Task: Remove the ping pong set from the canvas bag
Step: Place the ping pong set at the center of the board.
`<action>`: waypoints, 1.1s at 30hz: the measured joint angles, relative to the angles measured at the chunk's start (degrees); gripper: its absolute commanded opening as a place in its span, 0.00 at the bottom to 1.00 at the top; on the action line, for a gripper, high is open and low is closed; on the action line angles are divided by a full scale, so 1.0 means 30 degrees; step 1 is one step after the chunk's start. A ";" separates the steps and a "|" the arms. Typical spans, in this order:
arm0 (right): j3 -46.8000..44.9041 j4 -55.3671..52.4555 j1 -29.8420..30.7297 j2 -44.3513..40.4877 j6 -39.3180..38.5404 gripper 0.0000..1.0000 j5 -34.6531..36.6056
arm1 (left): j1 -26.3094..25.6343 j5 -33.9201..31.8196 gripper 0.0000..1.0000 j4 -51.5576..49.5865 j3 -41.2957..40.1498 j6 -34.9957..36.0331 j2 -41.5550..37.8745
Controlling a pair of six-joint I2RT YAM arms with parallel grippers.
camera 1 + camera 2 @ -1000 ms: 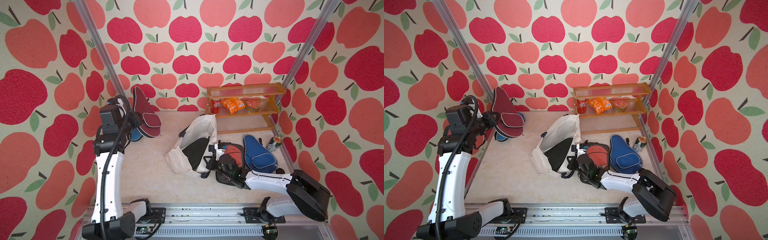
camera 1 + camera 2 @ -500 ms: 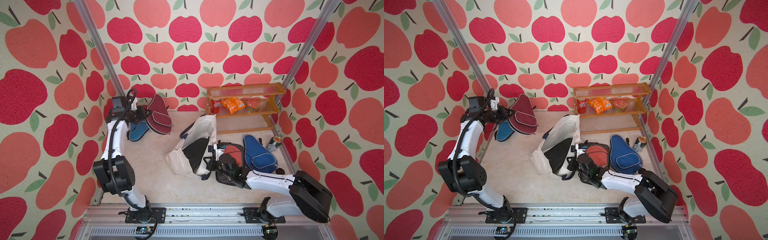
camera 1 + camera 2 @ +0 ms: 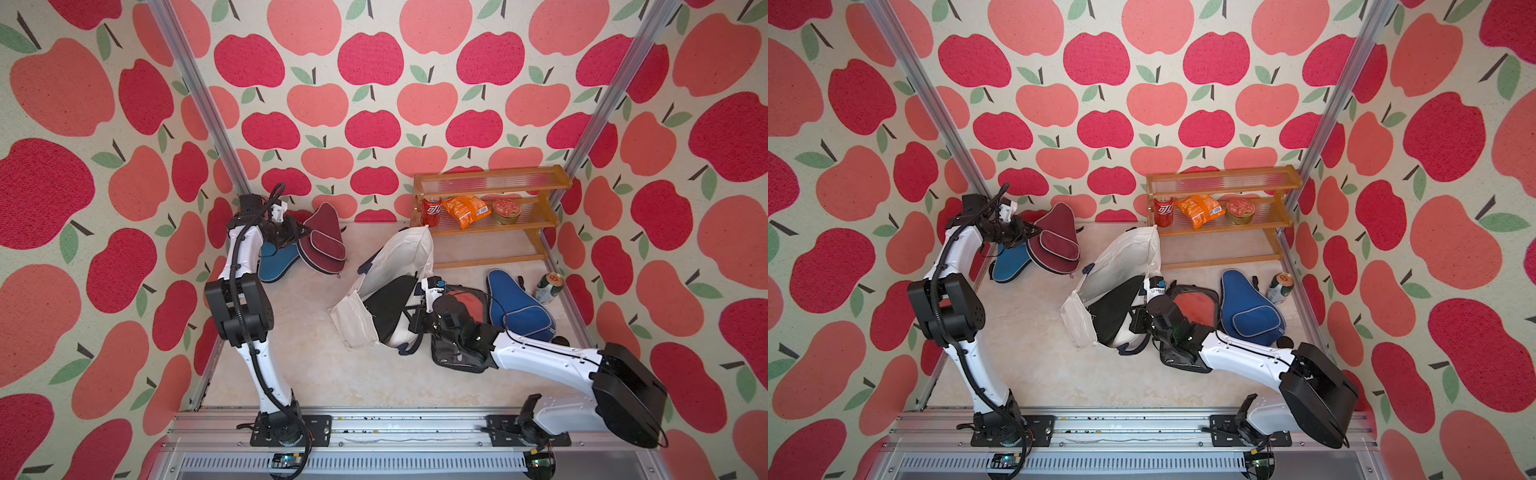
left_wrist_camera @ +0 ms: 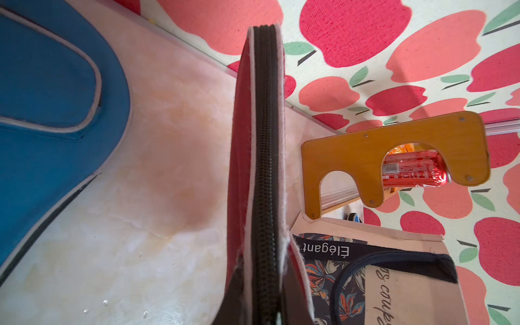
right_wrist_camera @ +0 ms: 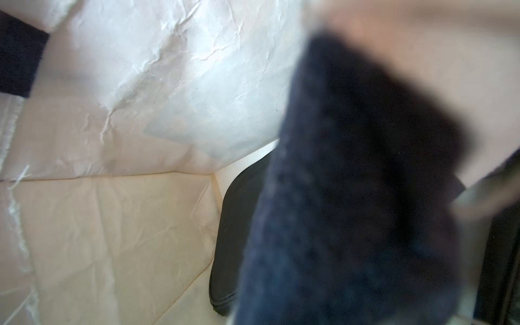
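Since a second ago my left arm has swung down from its raised pose and reached toward the back-left corner, carrying the maroon case (image 3: 322, 241) along; my right arm has barely shifted.

My left gripper (image 3: 297, 237) is clamped on that case. Its wrist view shows the case (image 4: 264, 168) edge-on, zip facing the lens. In both top views it overlaps the left blue case (image 3: 274, 259), which lies on the floor by the wall. I cannot tell whether they touch.

One black pouch (image 3: 388, 303) is still inside the bag (image 3: 399, 257), which stands upright mid-floor. My right wrist view looks into the bag (image 5: 112, 225), where the pouch's rounded corner (image 5: 233, 239) lies against the cloth. The red-paddle pouch (image 3: 469, 299) lies outside, partly under my right arm, and the right blue case (image 3: 517, 307) lies just beside it.

My right gripper (image 3: 415, 322) is closed at the bag's mouth, on the navy strap (image 5: 351, 197), which fills its wrist view as a blur. Only the left wrist view shows the bag's printed side (image 4: 408, 295), with flowers and lettering.

A green can (image 3: 547, 286) stands near the right blue case. Behind the bag, the shelf (image 3: 490, 183) holds a red can (image 3: 431, 211), a chip bag (image 3: 463, 210) and a tin (image 3: 506, 211).
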 measured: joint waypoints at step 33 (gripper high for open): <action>0.2273 -0.1829 0.0073 0.2135 -0.0124 0.00 0.0080 | -0.0852 -0.0342 0.29 0.0036 0.3082 0.0175 0.5406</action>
